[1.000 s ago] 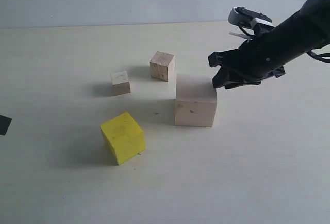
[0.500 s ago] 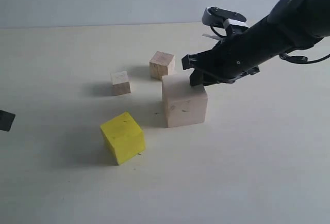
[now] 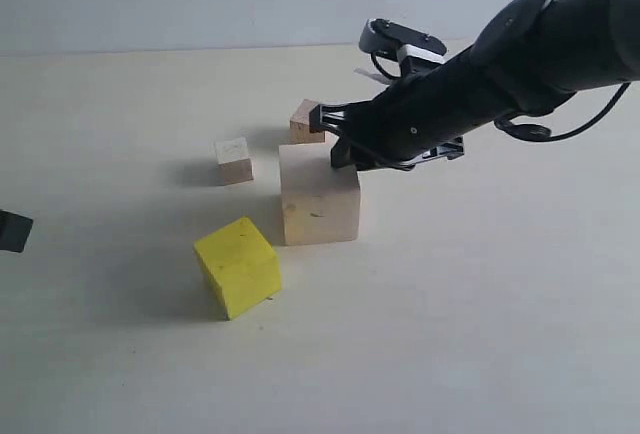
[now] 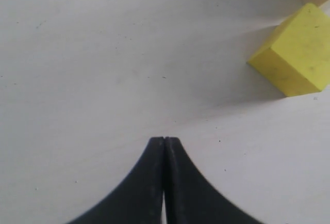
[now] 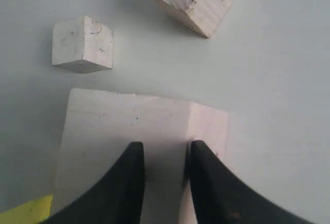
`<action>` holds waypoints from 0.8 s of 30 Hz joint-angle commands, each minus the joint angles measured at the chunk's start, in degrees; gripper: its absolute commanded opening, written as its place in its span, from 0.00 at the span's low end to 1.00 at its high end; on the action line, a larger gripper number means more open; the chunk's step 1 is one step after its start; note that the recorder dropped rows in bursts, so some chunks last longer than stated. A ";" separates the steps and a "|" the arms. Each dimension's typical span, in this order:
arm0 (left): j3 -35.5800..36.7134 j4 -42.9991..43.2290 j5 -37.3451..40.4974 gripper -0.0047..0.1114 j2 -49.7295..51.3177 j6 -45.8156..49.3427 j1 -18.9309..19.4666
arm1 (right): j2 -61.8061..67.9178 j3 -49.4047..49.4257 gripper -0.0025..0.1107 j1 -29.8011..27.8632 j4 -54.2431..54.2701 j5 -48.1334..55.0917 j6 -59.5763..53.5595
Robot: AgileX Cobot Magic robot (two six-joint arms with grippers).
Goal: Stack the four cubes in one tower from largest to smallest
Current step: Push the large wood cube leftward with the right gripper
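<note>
pale wood, the big cube (image 3: pixel 318 194) sits mid-tabletop (image 3: pixel 480 334), just far-right of the yellow cube (image 3: pixel 238 266). right hand (image 3: pixel 342 157) half open, holding nothing, tips at its top right edge. left hand (image 4: pixel 164 140) closed, empty. cube likely light, stiff, smooth: grip opposite flat sides.

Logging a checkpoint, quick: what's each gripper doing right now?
Left gripper: closed, empty.
Right gripper: jaws apart, nothing between them, tips against the large wood cube.
</note>
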 commanded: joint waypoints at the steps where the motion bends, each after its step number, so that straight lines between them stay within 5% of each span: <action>1: 0.32 -0.60 -0.43 0.04 0.10 -0.03 -0.32 | 1.42 0.65 0.29 1.49 -0.93 -0.38 1.90; 24: 0.32 -0.60 -0.43 0.04 0.10 -0.03 -0.32 | 1.42 0.65 0.29 1.49 -0.93 2.32 5.38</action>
